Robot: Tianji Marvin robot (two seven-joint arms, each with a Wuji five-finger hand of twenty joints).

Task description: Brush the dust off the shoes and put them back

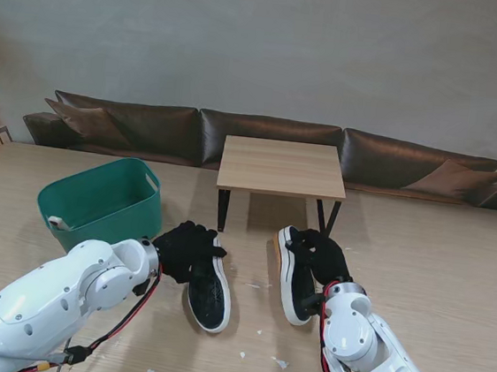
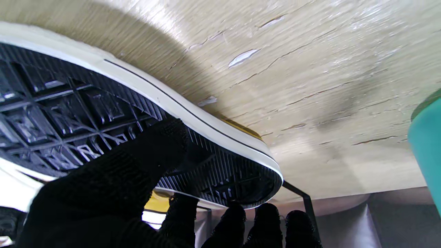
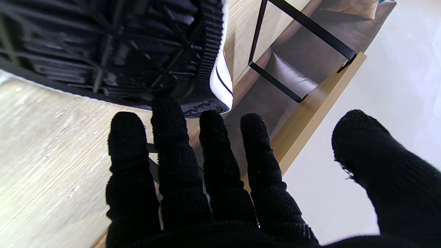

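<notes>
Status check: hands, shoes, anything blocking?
Left hand shut on left shoe, sole up. Right hand open against right shoe, on edge. Green basket beside, clear.

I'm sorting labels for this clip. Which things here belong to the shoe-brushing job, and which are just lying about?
Part of the job:
left shoe, sole turned up, gripped by the left hand
right shoe, on its side, right hand on it

Just lying about:
green basket
small wooden table
brown sofa
pale scraps on the tabletop

No brush is visible.
</notes>
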